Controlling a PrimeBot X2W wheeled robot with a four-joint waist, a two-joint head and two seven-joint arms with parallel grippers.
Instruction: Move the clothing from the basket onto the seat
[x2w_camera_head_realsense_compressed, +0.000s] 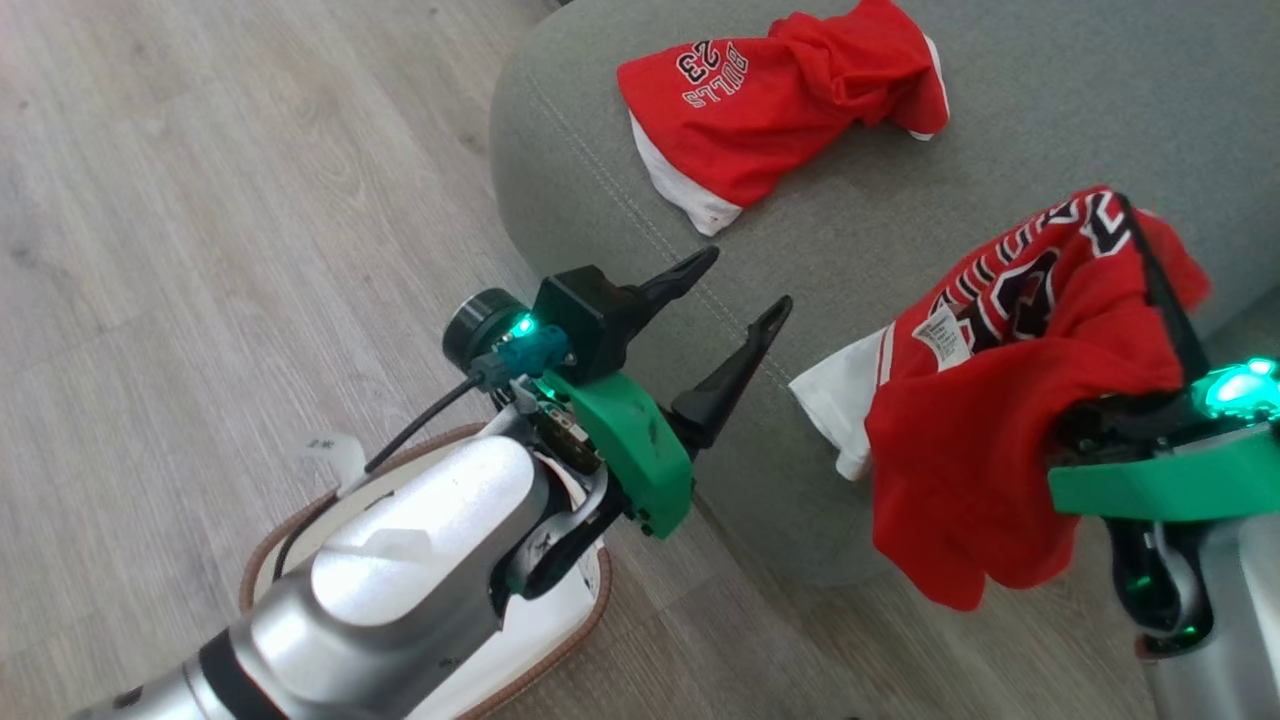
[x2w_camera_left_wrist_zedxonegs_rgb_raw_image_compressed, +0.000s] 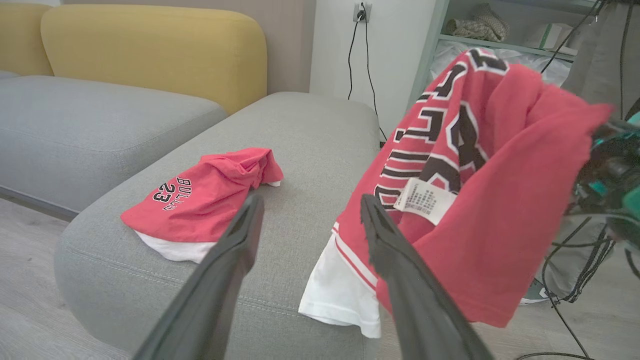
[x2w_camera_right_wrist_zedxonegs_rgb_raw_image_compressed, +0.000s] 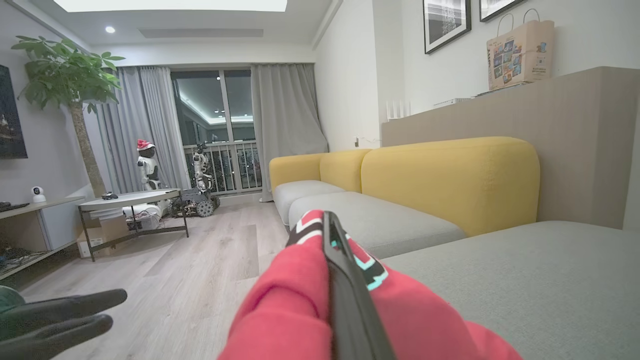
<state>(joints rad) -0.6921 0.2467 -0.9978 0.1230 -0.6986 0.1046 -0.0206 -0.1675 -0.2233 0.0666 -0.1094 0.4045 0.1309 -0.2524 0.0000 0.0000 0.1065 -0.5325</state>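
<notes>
Red fabric hangs from the right tool (x2w_camera_head_realsense_compressed: 1135, 225), whose jaws are pinched together on the held garment (x2w_camera_head_realsense_compressed: 960, 440). It droops lengthwise over the seat's (x2w_camera_head_realsense_compressed: 900, 220) near edge, partly above the floor (x2w_camera_head_realsense_compressed: 200, 250). Bare seat lies farther in, toward the other garment (x2w_camera_head_realsense_compressed: 760, 120) lying there. The left tool (x2w_camera_head_realsense_compressed: 750, 278) stands spread and empty over the seat's edge, so the right arm likely carries inward.

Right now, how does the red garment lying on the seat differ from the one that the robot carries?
The lying garment rests crumpled on the seat; the carried garment hangs in the air, clamped in the shut right end effector. The lying garment shows small "BULLS 23" print; the carried garment shows large dark letters and a white label. Both are red with white trim.
</notes>
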